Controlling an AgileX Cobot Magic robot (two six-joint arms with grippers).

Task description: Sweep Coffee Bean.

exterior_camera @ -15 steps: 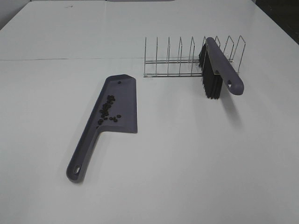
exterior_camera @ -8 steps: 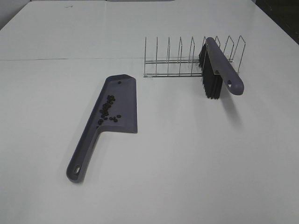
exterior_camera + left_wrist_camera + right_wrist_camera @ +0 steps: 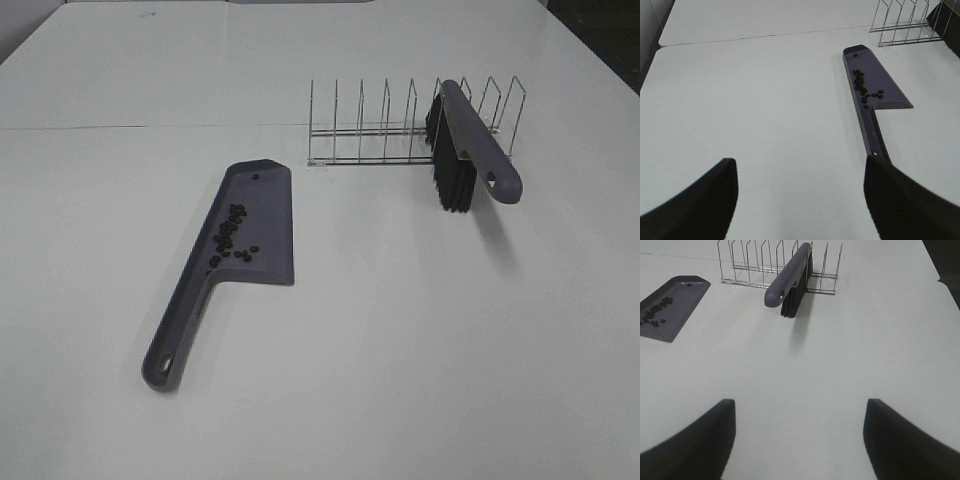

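Both my grippers, left (image 3: 797, 200) and right (image 3: 797, 440), gape empty; nudging the dustpan (image 3: 262, 215) could spill the coffee beans (image 3: 230, 235) back out.

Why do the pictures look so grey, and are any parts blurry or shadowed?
Exterior high view: flat, soft light on the white table; the brush casts a faint shadow toward the camera. Left wrist view: the dark end effector fingers look blurred, too near to focus; the coffee beans stay fairly sharp. Right wrist view: same blurred fingers, mild shadow below the brush.

No visible change since earlier frames.
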